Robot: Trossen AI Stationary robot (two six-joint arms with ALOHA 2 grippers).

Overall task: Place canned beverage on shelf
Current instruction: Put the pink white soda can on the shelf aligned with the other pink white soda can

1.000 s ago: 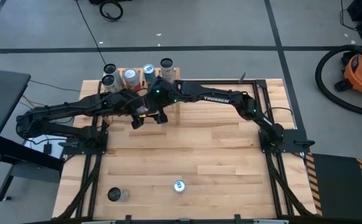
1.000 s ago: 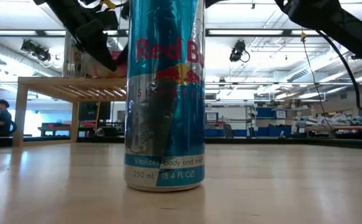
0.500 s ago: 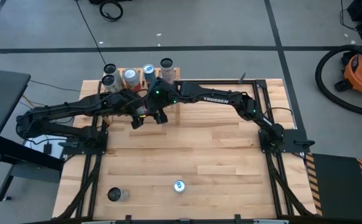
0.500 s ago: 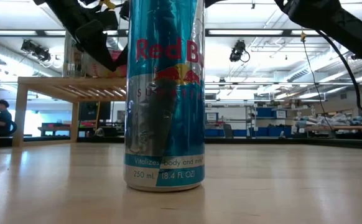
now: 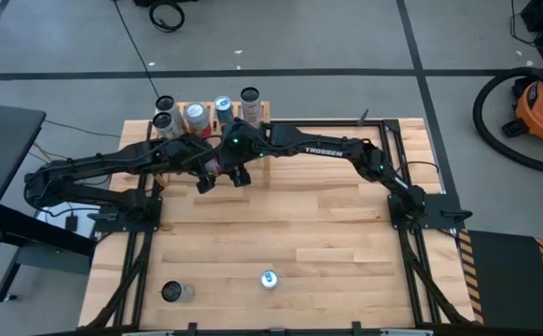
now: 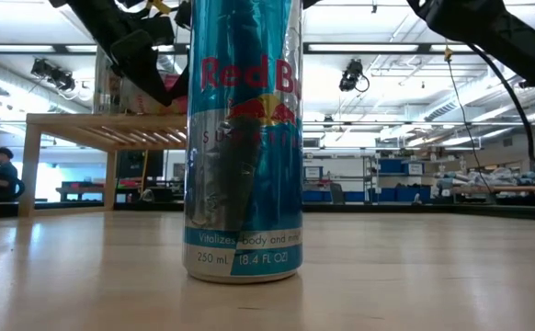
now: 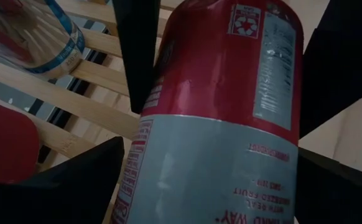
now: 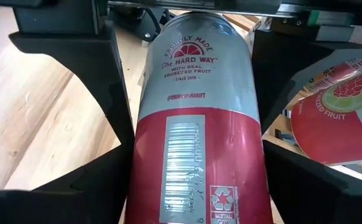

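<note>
A can, red at one end and grey at the other (image 5: 215, 168), hangs tilted between my two grippers at the front edge of the slatted wooden shelf (image 5: 264, 110). My right gripper (image 8: 196, 199) is shut on it, coming from the table's right. My left gripper (image 7: 212, 186) comes from the left and is open. Its fingers stand on either side of the can's grey end (image 7: 212, 168), and a strip of wood shows between one finger (image 8: 75, 56) and the can. Shelf slats (image 7: 75, 74) lie behind the can. My right gripper pinches the can's red end (image 8: 193, 180) between its two fingers, one on each side of the round wall. The fingers slant downward from the table's right and lie along the can, whose grey end (image 8: 193, 68) points away from them. Whether the can touches the shelf I cannot tell.
Several cans (image 5: 195, 114) stand on the shelf at the table's far edge, and one with a fruit label (image 8: 336, 112) is right beside the held can. A blue Red Bull can (image 5: 269, 278) and a dark-topped can (image 5: 172, 292) stand near the table's front edge.
</note>
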